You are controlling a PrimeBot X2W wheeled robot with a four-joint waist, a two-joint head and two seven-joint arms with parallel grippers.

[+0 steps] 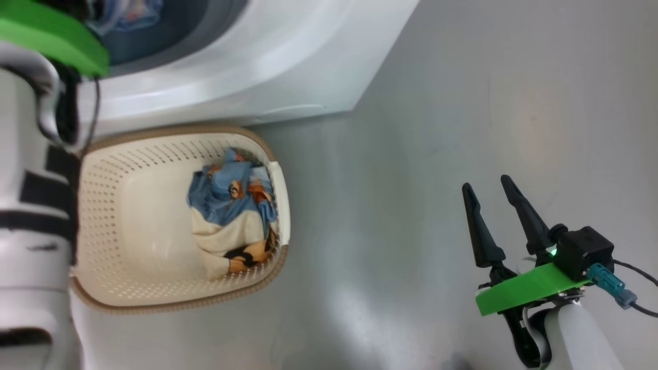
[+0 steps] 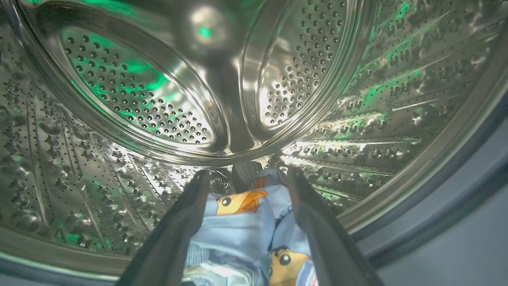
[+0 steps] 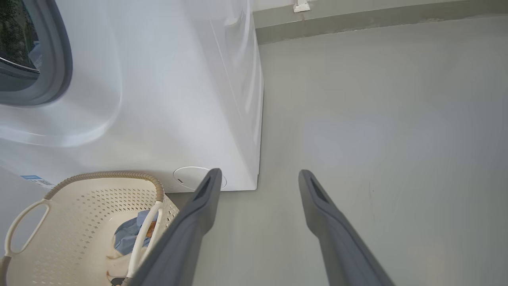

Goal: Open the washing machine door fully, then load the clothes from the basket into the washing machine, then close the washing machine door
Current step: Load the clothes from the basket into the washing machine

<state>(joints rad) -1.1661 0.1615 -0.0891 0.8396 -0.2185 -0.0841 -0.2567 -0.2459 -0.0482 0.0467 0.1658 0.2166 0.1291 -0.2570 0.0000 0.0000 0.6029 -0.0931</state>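
Blue clothes (image 2: 238, 230) already lie in the drum (image 2: 139, 99), my left tool (image 2: 248, 172) wide around them; more wait in the basket (image 1: 154, 293), left of my wide, empty right tool (image 1: 486, 182).

In the head view, the pale left forearm (image 1: 25, 216) is covering the left end of the basket (image 1: 180, 304). The top edge is cutting off the washing machine (image 1: 247, 67), and the clothes (image 1: 128, 15) inside it are looking blurred. In the left wrist view, the left gripper (image 2: 248, 174) fingers (image 2: 170, 242) are hiding both flanks of a light-blue piece (image 2: 238, 230), which is running off the bottom edge. In the right wrist view, one right gripper (image 3: 260, 174) finger (image 3: 186, 230) is masking the basket's near corner. The blue label (image 3: 33, 179) is appearing too small to read.
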